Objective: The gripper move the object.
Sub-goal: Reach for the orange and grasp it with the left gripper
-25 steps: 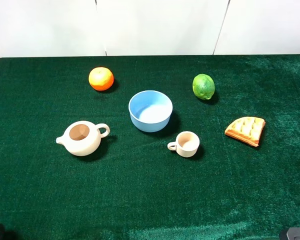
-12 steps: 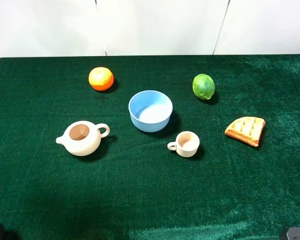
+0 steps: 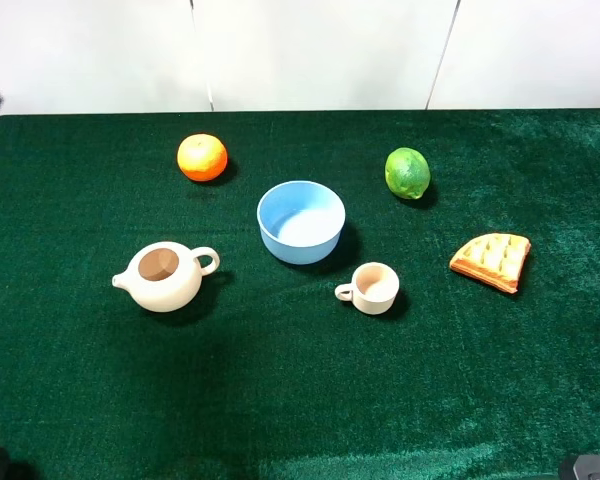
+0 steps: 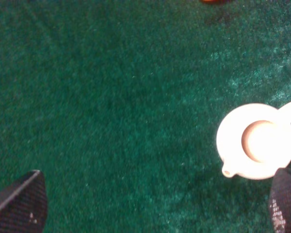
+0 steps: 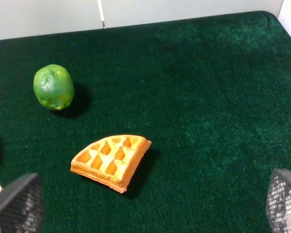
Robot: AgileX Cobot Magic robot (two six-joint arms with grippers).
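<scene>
Left pincer (image 4: 153, 208) open, jaws wide apart over the dark green felt surface (image 3: 280, 400), holding nothing; right pincer (image 5: 150, 206) likewise open. Round bright orange fruit (image 3: 202, 157) sits near the far edge, left of centre, untouched, bare felt all round. Nearest neighbour is the light-blue bowl (image 3: 301, 222), apart.

the orange (image 3: 202, 157) stands alone near the far edge of the green cloth (image 3: 70, 200), with bare cloth on every side of it. the blue bowl (image 3: 301, 221) is the nearest obstacle, toward the middle; the teapot (image 3: 165, 276) stands well apart, nearer the front.
</scene>
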